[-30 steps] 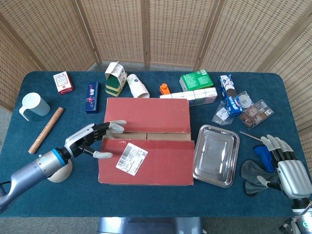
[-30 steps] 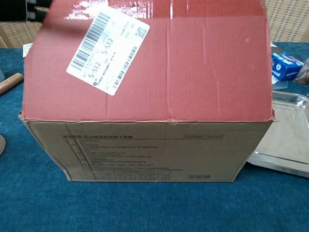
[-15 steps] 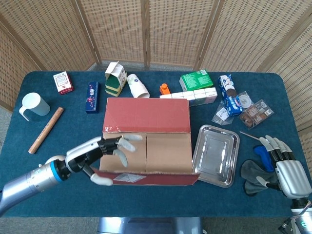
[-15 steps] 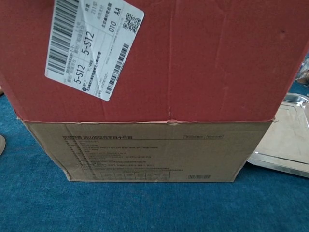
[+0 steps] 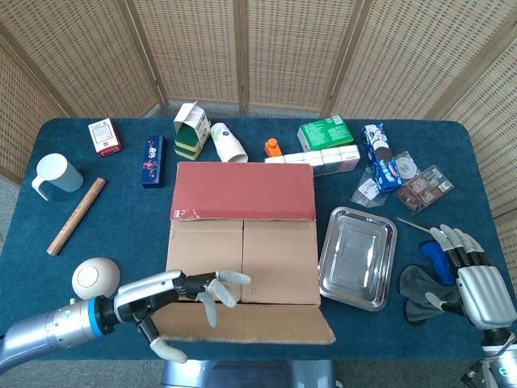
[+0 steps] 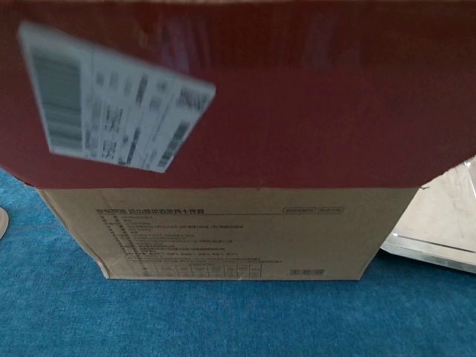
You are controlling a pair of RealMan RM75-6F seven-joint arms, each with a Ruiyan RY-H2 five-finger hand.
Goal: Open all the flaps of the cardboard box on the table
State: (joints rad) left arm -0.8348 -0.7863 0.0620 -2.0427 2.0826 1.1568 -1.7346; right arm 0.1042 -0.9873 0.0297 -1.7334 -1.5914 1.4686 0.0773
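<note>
Left hand [image 5: 174,297]: fingers spread apart, holding nothing, held above the near flap [image 5: 250,322], which lay folded outward.
Cardboard box [image 5: 242,250]: just right of this hand; far flap [image 5: 242,191] closed.
Right hand [image 5: 472,279]: fingers apart, empty, beside the steel tray [image 5: 359,246].

Brown cardboard box [image 5: 242,259] with a red far flap [image 5: 244,191], on a dark blue tabletop [image 5: 121,234]; silver tray [image 5: 358,256]; woven tan screens [image 5: 266,48] behind.
</note>
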